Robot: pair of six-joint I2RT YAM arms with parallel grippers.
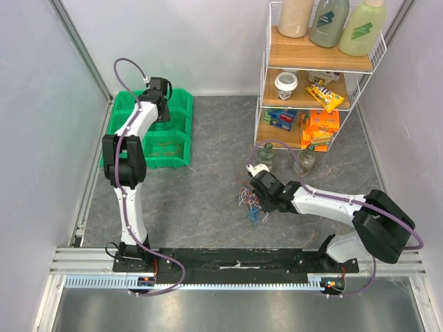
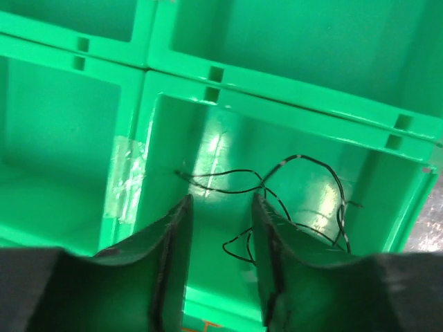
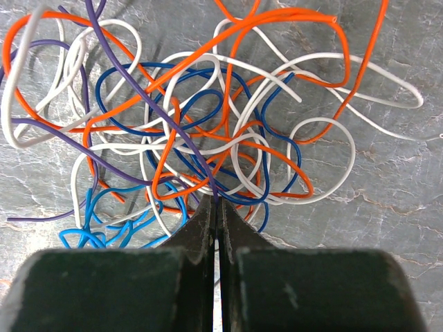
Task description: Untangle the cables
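**Right gripper (image 3: 217, 206) clamped on one purple wire (image 3: 149, 104)**

Our right fingertips are pressed tight where the purple wire runs in. The wire leads back through the tangle (image 3: 208, 138) of orange, white, blue and purple cables lying on the grey table (image 3: 394, 207). To do this step well, we would draw the wire out slowly and low, following its own line. We would stop if the whole pile drags along, since nothing pins it down. Our left gripper (image 2: 220, 207) hangs released and empty over the green bin (image 2: 291, 93), well apart from the pile. Black wires (image 2: 235, 181) lie in the compartment beneath it. We can read no writing: the labels on the bottles (image 1: 329, 24) and snack packs (image 1: 322, 124) on the shelf (image 1: 315, 61) are too small
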